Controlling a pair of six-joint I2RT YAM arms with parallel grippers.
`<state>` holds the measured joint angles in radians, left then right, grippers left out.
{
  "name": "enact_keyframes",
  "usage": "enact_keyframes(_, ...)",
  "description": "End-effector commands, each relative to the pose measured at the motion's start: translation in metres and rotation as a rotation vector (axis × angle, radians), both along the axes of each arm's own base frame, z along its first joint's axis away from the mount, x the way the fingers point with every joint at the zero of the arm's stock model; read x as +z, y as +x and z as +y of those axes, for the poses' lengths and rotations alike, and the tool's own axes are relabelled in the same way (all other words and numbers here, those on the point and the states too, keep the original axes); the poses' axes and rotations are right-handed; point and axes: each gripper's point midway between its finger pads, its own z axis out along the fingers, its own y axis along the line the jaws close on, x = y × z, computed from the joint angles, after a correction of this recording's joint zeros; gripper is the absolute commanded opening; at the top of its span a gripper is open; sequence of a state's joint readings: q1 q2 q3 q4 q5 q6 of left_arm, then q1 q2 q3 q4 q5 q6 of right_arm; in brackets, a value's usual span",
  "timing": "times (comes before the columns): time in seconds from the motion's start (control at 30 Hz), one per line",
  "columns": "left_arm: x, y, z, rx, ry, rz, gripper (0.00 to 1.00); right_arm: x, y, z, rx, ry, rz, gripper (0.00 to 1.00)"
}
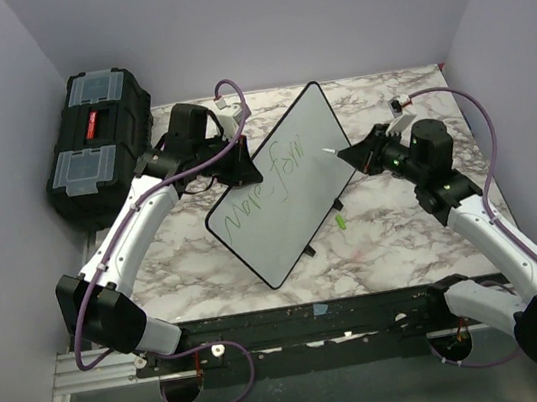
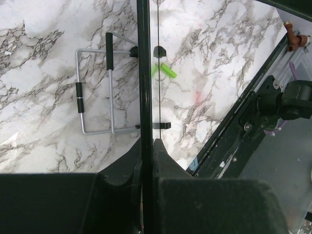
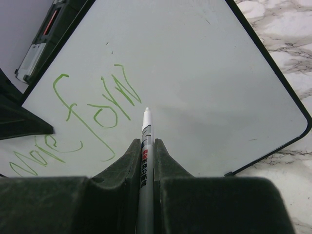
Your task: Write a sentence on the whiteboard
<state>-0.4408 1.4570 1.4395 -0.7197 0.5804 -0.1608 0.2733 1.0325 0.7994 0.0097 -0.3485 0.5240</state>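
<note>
The whiteboard (image 1: 286,183) stands tilted on the marble table, its white face (image 3: 204,87) filling the right wrist view. My left gripper (image 1: 246,167) is shut on its upper left rim; the left wrist view shows the black rim (image 2: 143,73) edge-on between the jaws of that gripper (image 2: 146,144). The sentence (image 1: 264,202) is green handwriting (image 3: 92,107) across the board's lower left half. My right gripper (image 1: 353,155) is shut on a white marker (image 3: 145,146). Its tip points at the board just right of the last green letters; I cannot tell whether it touches.
A black toolbox (image 1: 97,136) with clear lid compartments stands at the back left. A green marker cap (image 1: 339,221) lies on the table by the board's lower right edge, also in the left wrist view (image 2: 163,70). A wire stand (image 2: 92,92) props the board from behind.
</note>
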Motion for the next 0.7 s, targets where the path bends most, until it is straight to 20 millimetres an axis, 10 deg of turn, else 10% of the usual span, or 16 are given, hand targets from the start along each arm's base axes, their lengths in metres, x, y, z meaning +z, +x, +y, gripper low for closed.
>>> enact_keyframes(0.0,-0.032,-0.003,0.004,-0.055,0.099,-0.019,0.00,0.013,0.007,-0.002,-0.028,0.024,-0.051,0.01)
enact_keyframes(0.67,-0.034,-0.002,0.001,-0.065,0.094,-0.005,0.00,0.016,0.036,0.013,-0.007,0.080,-0.050,0.01)
